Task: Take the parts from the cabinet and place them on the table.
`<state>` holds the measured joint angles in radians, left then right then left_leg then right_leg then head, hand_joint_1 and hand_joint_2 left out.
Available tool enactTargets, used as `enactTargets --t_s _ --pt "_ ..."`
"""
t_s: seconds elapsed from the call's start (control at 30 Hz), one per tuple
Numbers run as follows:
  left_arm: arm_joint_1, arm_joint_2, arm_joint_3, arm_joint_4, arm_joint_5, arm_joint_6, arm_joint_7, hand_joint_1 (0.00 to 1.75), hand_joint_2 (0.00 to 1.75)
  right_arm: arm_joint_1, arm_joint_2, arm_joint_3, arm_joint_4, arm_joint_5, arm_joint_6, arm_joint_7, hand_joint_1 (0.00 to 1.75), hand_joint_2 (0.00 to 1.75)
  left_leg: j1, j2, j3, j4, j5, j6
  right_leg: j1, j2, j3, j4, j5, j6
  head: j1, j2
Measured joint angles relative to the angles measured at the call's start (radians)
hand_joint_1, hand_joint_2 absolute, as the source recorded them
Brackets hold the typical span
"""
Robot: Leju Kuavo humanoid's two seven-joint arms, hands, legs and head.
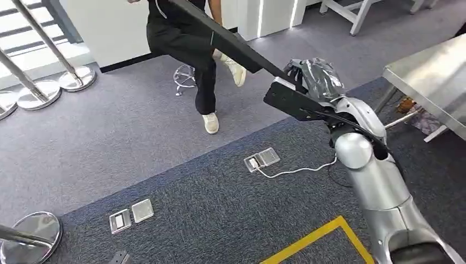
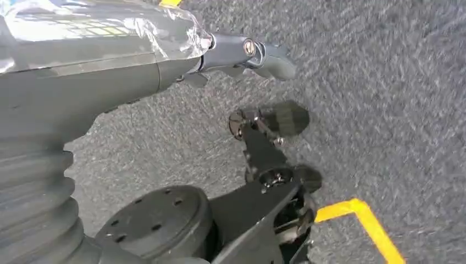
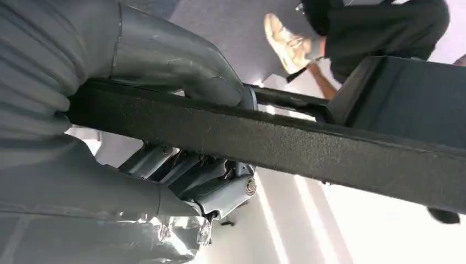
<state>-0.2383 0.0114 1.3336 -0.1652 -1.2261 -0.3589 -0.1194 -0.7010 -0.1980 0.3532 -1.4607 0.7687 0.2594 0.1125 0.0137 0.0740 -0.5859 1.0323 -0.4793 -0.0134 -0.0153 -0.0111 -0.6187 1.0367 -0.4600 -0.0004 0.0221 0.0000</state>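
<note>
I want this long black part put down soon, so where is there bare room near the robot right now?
The steel table at the right shows a bare top. The dark carpet between the floor sockets and the yellow tape is open too. It is crowded by the seated person and the stanchion bases. The right hand holds the black part.

Bright, even indoor light; wrist views slightly blurred.

person (image 1: 187,38) in black, pale shoes, seated on stool (image 1: 186,77), 1 foot raised | 3 chrome stanchion bases (image 1: 77,78) far left, 1 more (image 1: 30,234) near left | 2 floor sockets (image 1: 131,214) (image 1: 262,159), white cable (image 1: 297,170) from the farther | yellow tape (image 1: 319,236) on carpet
</note>
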Motion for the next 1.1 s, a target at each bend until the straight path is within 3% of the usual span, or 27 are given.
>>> enactTargets --t_s 0.03,0.07,0.13,0.17,0.2,0.23,0.3,0.33,0.37,0.43,0.5,0.53,0.57,0.6,0.63,0.67,0.7,0.73,0.77,0.83,0.87,0.9,0.97,1.0,1.07,1.1 --pt "-0.001 0.000 0.000 0.000 0.000 0.000 0.000 0.00 1.75 -0.001 0.001 0.000 -0.002 0.000 0.000 0.000 1.71 1.75 0.005 -0.021 -0.002 0.019 -0.018 -0.007 -0.004 0.003 0.003 -0.003 0.003 -0.005 -0.003 0.000" --pt "-0.002 0.000 0.000 0.000 0.000 0.000 0.000 0.00 1.75 -0.005 0.001 0.000 -0.002 0.000 0.000 0.000 1.71 1.75 0.005 -0.042 -0.021 0.064 -0.050 -0.009 -0.004 0.009 0.002 -0.003 0.003 -0.009 -0.011 0.000" --pt "0.002 0.000 0.000 0.000 0.000 0.000 0.000 0.00 1.75 -0.005 0.002 0.000 -0.002 -0.001 0.000 0.000 1.71 1.75 0.005 -0.061 -0.095 0.227 -0.129 -0.012 -0.001 0.021 0.002 -0.003 0.003 -0.015 -0.031 0.000" --pt "0.004 0.000 0.000 0.000 0.000 0.000 0.000 0.00 1.75 -0.004 0.002 0.000 -0.002 -0.001 0.000 0.000 1.71 1.75 0.005 -0.064 -0.128 0.292 -0.148 -0.012 0.001 0.029 0.002 -0.002 0.003 -0.015 -0.035 0.000" --pt "0.005 0.000 0.000 0.000 0.000 0.000 0.000 0.00 1.75 -0.003 0.002 0.000 -0.002 -0.001 0.000 0.000 1.71 1.75 0.004 -0.064 -0.143 0.317 -0.142 -0.010 0.003 0.037 0.002 -0.001 0.003 -0.015 -0.038 0.000" --pt "0.006 0.000 0.000 0.000 0.000 0.000 0.000 0.00 1.75 -0.003 0.002 0.000 -0.002 -0.001 0.001 0.000 1.71 1.75 0.004 -0.065 -0.135 0.291 -0.116 -0.006 0.004 0.046 0.002 0.000 0.002 -0.015 -0.039 0.000" --pt "0.006 0.000 0.000 0.000 0.000 0.000 0.000 0.00 1.75 -0.004 0.002 0.000 -0.002 -0.001 0.000 0.000 1.71 1.75 0.003 -0.074 -0.066 0.132 -0.021 0.005 0.004 0.064 0.004 0.002 0.001 -0.015 -0.047 0.000" --pt "0.006 0.000 0.000 0.000 0.000 0.000 0.000 0.00 1.75 -0.004 0.002 0.000 -0.002 -0.001 0.000 0.001 1.71 1.75 0.003 -0.100 -0.029 0.043 0.018 0.009 0.002 0.071 0.005 0.002 0.000 -0.013 -0.050 0.000" --pt "0.006 0.000 0.000 0.000 0.000 0.000 0.000 0.00 1.75 -0.004 0.002 0.000 -0.002 -0.001 0.000 0.000 1.71 1.75 0.004 -0.133 -0.020 0.023 0.007 0.010 0.005 0.078 0.000 0.002 0.000 -0.009 -0.051 0.000" --pt "0.008 0.000 0.000 0.000 -0.001 0.000 0.000 0.00 1.75 -0.002 0.004 0.000 -0.002 -0.002 0.002 0.001 1.71 1.75 -0.002 -0.123 -0.021 0.009 0.008 0.010 -0.002 0.090 -0.008 0.003 0.005 0.002 -0.052 0.000" --pt "0.006 0.000 0.000 0.000 0.000 0.001 0.000 0.00 1.75 -0.002 0.002 -0.001 -0.002 -0.001 0.003 0.004 1.71 1.75 -0.004 -0.111 -0.018 0.003 0.011 0.019 -0.005 0.105 -0.008 -0.004 0.009 0.017 -0.051 0.000" --pt "0.004 0.000 0.000 0.000 0.000 0.001 0.000 0.00 1.75 -0.001 0.000 -0.003 -0.002 -0.002 0.003 0.004 1.71 1.75 0.006 -0.099 -0.013 -0.012 0.018 0.028 -0.005 0.088 -0.009 0.005 -0.002 0.019 -0.048 0.000" --pt "0.003 0.000 0.000 0.000 0.001 0.001 0.000 0.00 1.75 -0.004 0.000 -0.003 -0.002 -0.002 0.004 0.005 1.71 1.75 0.003 -0.093 -0.009 -0.017 0.021 0.032 0.002 0.053 -0.019 0.032 -0.024 0.022 -0.043 0.000" --pt "0.003 0.000 0.000 0.000 0.001 0.001 0.000 0.00 1.75 -0.005 0.001 -0.003 -0.003 -0.002 0.004 0.005 1.71 1.75 0.002 -0.086 -0.009 -0.017 0.020 0.036 0.000 0.035 -0.042 0.084 -0.057 0.023 -0.031 0.000" --pt "0.004 0.000 0.000 0.000 0.001 0.001 0.000 0.00 1.75 -0.005 0.001 -0.003 -0.003 -0.003 0.004 0.005 1.71 1.75 0.002 -0.080 -0.009 -0.017 0.019 0.038 0.000 0.030 -0.062 0.127 -0.080 0.024 -0.026 0.000" --pt "0.007 0.000 0.000 0.000 0.001 0.001 0.000 0.00 1.75 -0.003 0.001 -0.003 -0.002 -0.003 0.007 0.007 1.71 1.75 0.000 -0.069 -0.009 -0.015 0.019 0.038 0.000 0.025 -0.110 0.233 -0.126 0.026 -0.017 0.000" --pt "0.008 0.000 0.000 0.000 0.001 0.001 0.000 0.00 1.75 -0.002 0.001 -0.003 -0.002 -0.003 0.007 0.008 1.71 1.75 0.000 -0.061 -0.010 -0.014 0.018 0.039 0.000 0.024 -0.140 0.295 -0.150 0.027 -0.014 0.000" --pt "0.009 0.000 0.000 0.000 0.001 0.001 0.000 0.00 1.75 -0.001 0.001 -0.003 -0.002 -0.003 0.008 0.008 1.71 1.75 0.000 -0.054 -0.011 -0.014 0.018 0.039 0.000 0.023 -0.156 0.328 -0.155 0.028 -0.011 0.000" --pt "0.009 0.000 0.000 0.000 0.002 0.001 0.000 0.00 1.75 0.000 0.001 -0.003 -0.002 -0.003 0.008 0.009 1.71 1.75 0.001 -0.044 -0.010 -0.013 0.017 0.038 -0.002 0.021 -0.150 0.314 -0.131 0.030 -0.005 0.000" --pt "0.007 -0.002 0.000 0.000 0.002 0.001 0.000 0.00 1.75 -0.002 0.001 -0.003 -0.003 -0.003 0.008 0.010 1.71 1.75 0.005 -0.031 -0.010 -0.006 0.011 0.032 -0.006 0.009 -0.068 0.152 -0.038 0.034 0.003 0.000" --pt "0.007 -0.002 0.000 0.000 0.003 0.001 0.000 0.00 1.75 -0.003 0.001 -0.003 -0.003 -0.003 0.008 0.010 1.71 1.75 0.007 -0.027 -0.010 0.001 0.006 0.026 -0.008 -0.009 -0.025 0.069 -0.002 0.036 0.006 0.000" --pt "0.007 -0.001 0.000 0.000 0.003 0.001 0.000 0.00 1.75 -0.003 0.001 -0.004 -0.002 -0.002 0.008 0.010 1.71 1.75 0.005 -0.024 -0.011 0.007 0.001 0.019 -0.006 -0.037 -0.006 0.022 -0.009 0.040 0.013 0.000" --pt "0.007 0.000 0.000 0.000 0.004 0.001 0.000 0.00 1.75 -0.002 0.001 -0.004 -0.005 -0.003 0.008 0.011 1.71 1.75 -0.007 -0.017 -0.015 0.015 -0.004 0.009 0.001 -0.027 -0.012 0.027 -0.013 0.010 0.019 0.000" --pt "0.008 0.000 0.000 0.000 0.008 0.001 0.001 0.00 1.75 -0.001 0.000 -0.004 -0.005 0.000 0.009 0.012 1.71 1.75 -0.006 -0.007 -0.011 0.015 -0.003 0.004 0.002 -0.018 -0.014 0.027 -0.014 0.005 0.008 0.000" --pt "0.007 0.000 0.000 0.000 0.008 0.000 0.001 0.00 1.75 -0.001 0.000 -0.005 -0.005 0.000 0.009 0.013 1.71 1.75 -0.002 0.003 -0.007 0.015 -0.005 0.000 0.002 -0.005 -0.014 0.024 -0.010 -0.004 0.007 0.000" --pt "0.006 0.000 0.000 0.000 0.008 0.000 0.001 0.00 1.75 -0.002 0.000 -0.005 -0.008 0.000 0.009 0.013 1.71 1.75 0.003 -0.021 -0.008 0.036 -0.026 -0.009 -0.001 0.000 -0.012 0.022 -0.007 -0.011 0.000 0.000"
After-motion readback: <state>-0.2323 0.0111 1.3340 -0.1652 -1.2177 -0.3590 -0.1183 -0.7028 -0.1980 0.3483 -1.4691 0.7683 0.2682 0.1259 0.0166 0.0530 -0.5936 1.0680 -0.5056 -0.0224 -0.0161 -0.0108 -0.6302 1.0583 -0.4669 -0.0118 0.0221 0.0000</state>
